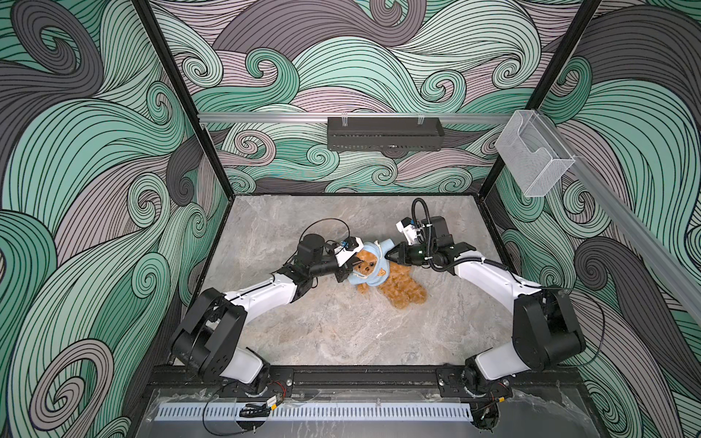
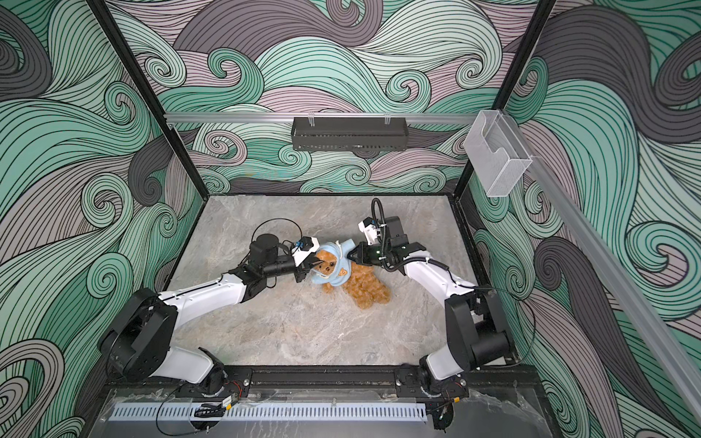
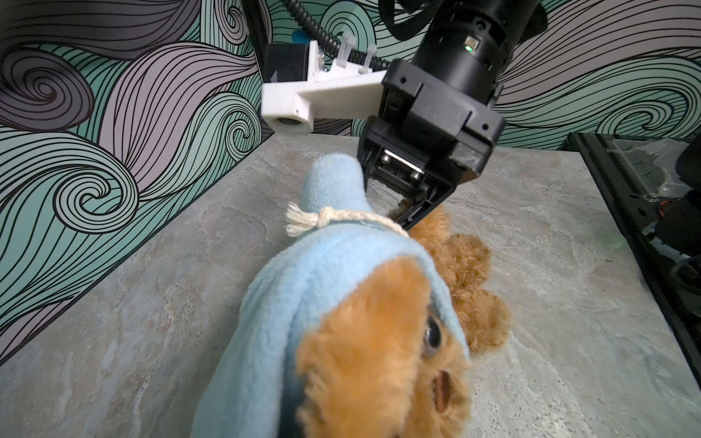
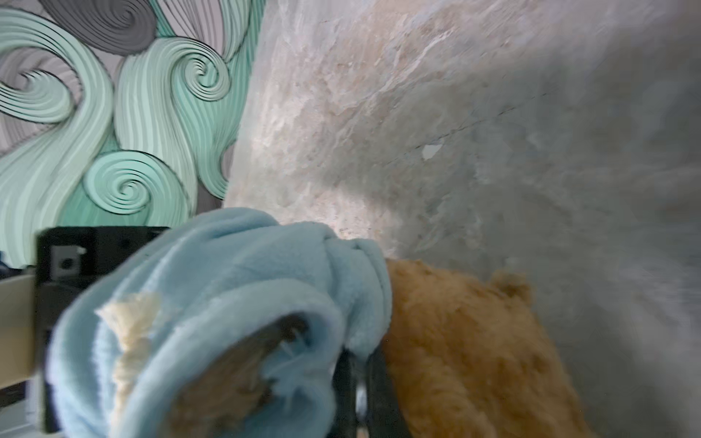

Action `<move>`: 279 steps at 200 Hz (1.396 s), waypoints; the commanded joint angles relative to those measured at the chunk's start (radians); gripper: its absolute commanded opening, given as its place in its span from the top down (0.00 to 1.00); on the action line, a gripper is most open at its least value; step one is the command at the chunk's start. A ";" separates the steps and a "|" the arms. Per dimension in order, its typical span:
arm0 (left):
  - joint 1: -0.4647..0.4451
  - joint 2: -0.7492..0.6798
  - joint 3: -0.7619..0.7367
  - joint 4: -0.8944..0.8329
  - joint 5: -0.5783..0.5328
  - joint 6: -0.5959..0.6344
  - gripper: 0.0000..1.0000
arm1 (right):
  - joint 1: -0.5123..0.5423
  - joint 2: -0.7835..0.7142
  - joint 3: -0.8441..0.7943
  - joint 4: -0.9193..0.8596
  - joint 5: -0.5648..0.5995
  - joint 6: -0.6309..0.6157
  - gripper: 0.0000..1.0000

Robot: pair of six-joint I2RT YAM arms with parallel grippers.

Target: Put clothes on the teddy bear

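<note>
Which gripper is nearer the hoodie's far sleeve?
Right. The right gripper pinches the hoodie right beside that sleeve; the left gripper is across the bear's head, pinching the hood rim.

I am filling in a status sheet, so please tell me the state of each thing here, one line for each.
teddy bear: held up by both hands, head in the hood, belly and legs bare.
hoodie: bunched around head and chest, not pulled down.
left hand: shut on the hoodie at the hood edge.
right hand: shut on the hoodie beside a sleeve.
</note>
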 commanded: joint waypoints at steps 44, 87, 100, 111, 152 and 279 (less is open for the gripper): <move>0.000 -0.105 -0.064 0.129 -0.124 -0.126 1.00 | -0.040 -0.112 -0.101 -0.097 0.466 -0.047 1.00; 0.006 -0.168 -0.157 0.247 -0.324 -0.238 1.00 | -0.056 -0.118 -0.192 -0.111 0.520 -0.052 1.00; 0.009 -0.189 -0.174 0.247 -0.331 -0.256 1.00 | -0.063 -0.107 -0.232 -0.102 0.529 -0.046 1.00; 0.014 -0.206 -0.192 0.256 -0.335 -0.283 1.00 | -0.075 -0.098 -0.262 -0.086 0.534 -0.039 1.00; 0.069 -0.260 -0.244 0.289 -0.336 -0.401 1.00 | -0.108 -0.056 -0.287 -0.035 0.500 -0.028 1.00; 0.031 -0.181 0.094 -0.214 -0.023 0.249 1.00 | -0.029 -0.498 -0.142 0.147 0.088 -0.190 0.44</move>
